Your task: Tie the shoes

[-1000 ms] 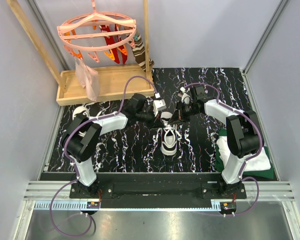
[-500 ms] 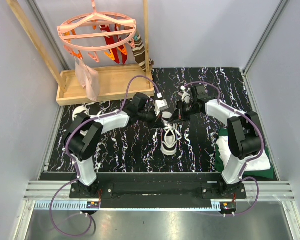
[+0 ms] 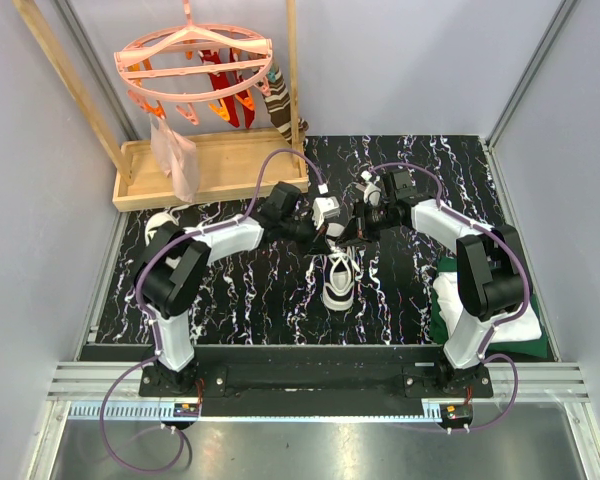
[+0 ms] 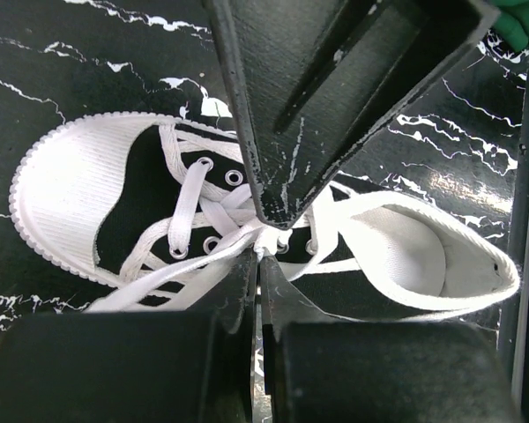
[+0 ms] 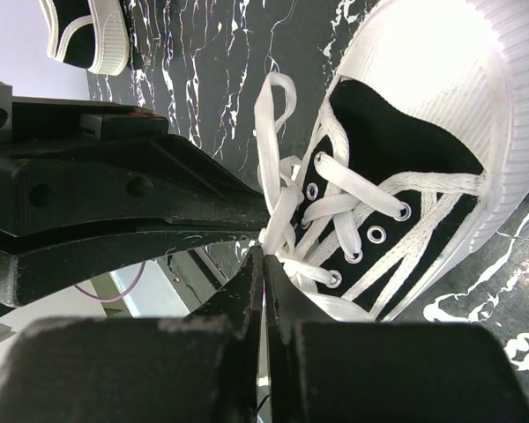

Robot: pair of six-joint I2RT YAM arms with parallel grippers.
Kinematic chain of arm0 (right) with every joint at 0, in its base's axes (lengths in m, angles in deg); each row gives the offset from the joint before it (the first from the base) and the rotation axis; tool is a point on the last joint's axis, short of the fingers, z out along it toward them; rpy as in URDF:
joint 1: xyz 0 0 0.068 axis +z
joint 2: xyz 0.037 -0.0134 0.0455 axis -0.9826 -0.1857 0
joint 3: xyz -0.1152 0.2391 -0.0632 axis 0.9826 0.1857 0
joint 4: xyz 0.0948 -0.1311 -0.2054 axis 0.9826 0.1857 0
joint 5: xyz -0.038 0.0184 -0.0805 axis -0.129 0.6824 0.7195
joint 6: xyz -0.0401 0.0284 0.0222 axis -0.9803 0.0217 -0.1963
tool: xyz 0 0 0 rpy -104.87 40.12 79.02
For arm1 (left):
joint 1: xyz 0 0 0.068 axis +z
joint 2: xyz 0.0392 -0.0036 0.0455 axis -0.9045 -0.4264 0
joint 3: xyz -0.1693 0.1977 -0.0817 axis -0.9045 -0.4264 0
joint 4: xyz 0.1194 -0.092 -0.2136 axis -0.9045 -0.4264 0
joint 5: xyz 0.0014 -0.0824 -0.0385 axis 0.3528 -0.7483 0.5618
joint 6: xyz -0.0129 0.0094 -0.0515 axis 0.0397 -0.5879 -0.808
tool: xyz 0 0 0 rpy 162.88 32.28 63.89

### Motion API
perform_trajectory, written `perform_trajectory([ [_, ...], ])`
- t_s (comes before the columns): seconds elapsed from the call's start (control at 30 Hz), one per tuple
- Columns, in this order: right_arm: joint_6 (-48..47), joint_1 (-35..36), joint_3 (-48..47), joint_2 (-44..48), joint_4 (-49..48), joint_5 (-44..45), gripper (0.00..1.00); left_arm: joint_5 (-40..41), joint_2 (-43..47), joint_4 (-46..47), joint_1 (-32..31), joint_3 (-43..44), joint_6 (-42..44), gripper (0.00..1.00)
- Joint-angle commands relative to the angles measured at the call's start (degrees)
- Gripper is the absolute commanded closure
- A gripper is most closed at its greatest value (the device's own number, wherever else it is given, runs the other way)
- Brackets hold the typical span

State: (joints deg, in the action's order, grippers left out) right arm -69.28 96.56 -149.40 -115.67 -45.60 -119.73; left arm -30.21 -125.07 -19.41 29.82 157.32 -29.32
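Pinching laces (image 4: 187, 203) — left hand (image 4: 257, 257), right hand (image 5: 264, 252).

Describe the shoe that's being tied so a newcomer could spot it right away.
On the black marbled table, look to the middle, where the left gripper and right gripper meet. The shoe sits right there, its white laces pinched by both. The other shoe lies apart by the wooden tray, untouched.
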Motion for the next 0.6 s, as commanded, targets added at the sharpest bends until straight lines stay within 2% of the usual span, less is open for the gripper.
perform_trajectory([
  [0.0,-1.0,0.3,-0.1,3.1,-2.6,-2.8,0.97,1.8,-1.3,-2.4,-0.4,3.7,-0.1,1.0],
  [0.33,-0.6,1.5,-0.3,2.6,-3.0,-3.1,0.95,0.4,-2.6,-4.8,-0.6,7.5,-0.6,1.0],
  [0.57,-0.1,1.7,-0.7,2.0,-3.3,-2.4,0.93,-2.7,-1.1,-3.5,-0.6,5.8,0.4,1.0],
])
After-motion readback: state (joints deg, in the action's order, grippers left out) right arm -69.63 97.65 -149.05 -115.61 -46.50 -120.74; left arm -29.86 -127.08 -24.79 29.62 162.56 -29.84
